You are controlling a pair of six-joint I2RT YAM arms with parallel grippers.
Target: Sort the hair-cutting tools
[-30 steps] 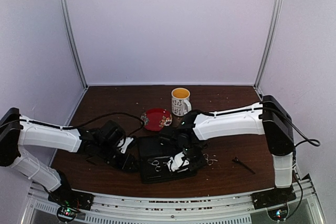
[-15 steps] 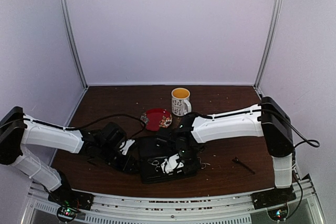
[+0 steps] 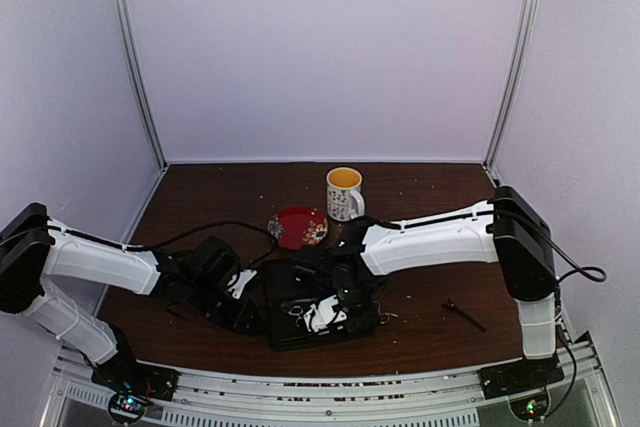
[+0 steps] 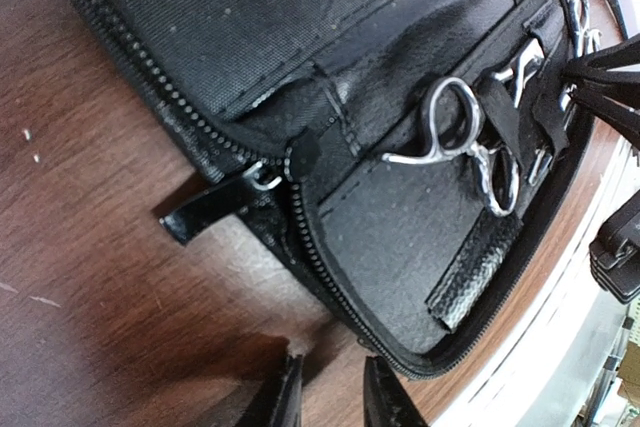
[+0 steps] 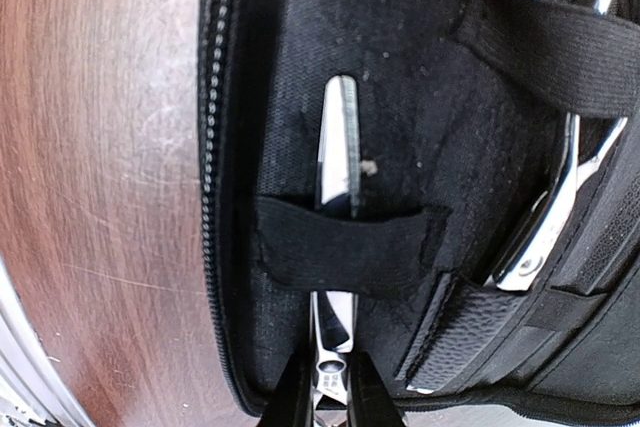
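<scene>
The black zip case (image 3: 300, 292) lies open at the table's front centre. In the right wrist view my right gripper (image 5: 328, 397) is shut on a pair of silver scissors (image 5: 337, 147) at their pivot. Their blades lie under an elastic strap (image 5: 340, 252) inside the case. A second pair of scissors (image 5: 555, 207) sits under other straps beside them; its ring handles (image 4: 455, 132) show in the left wrist view. My left gripper (image 4: 330, 397) is slightly open and empty, over the table just off the case's zip edge (image 4: 330, 257). A thin black stick (image 3: 463, 314) lies on the table at the right.
A red patterned saucer (image 3: 298, 226) and a white mug (image 3: 344, 192) stand behind the case. The table's front edge with its metal rail (image 3: 330, 387) runs just beyond the case. The left arm's cable (image 3: 200, 227) trails over the table.
My right gripper has moved left with the scissors, sliding them further into the case. My left gripper has edged a little closer to the case's left edge.
</scene>
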